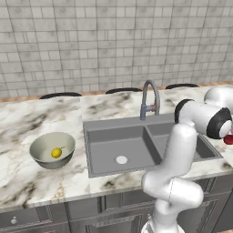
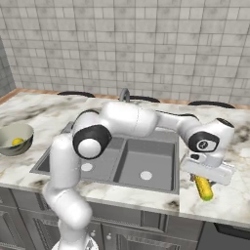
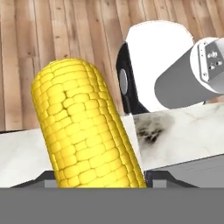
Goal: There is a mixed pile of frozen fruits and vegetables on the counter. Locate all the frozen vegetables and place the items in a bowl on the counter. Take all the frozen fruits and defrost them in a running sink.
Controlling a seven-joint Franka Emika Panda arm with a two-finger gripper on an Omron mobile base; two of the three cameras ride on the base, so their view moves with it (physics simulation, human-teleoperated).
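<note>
The tool (image 2: pixel 204 181) is being held low over the worktop (image 2: pixel 229 195) to the right of the sink (image 2: pixel 122 163), and the corn cob (image 2: pixel 203 188) is being enclosed between its fingers. In the hand view the cob (image 3: pixel 85 131) is slanting up and to the left from between the two dark tips; the fingers appear to be drawing in on it, though a firm pinch cannot be confirmed from these views.

The task is judged to be partly done. One small yellow piece (image 1: pixel 56 153) is already lying in the bowl (image 1: pixel 42 142), which is standing on the worktop left of the sink. One cob is being dealt with and is not yet in the bowl. One dark red fruit (image 1: pixel 229 139) is being glimpsed at the right edge behind the arm, away from the sink. Both basins are looking bare, and no water is being seen at the faucet (image 1: pixel 150 98), so defrosting is judged unstarted.
</note>
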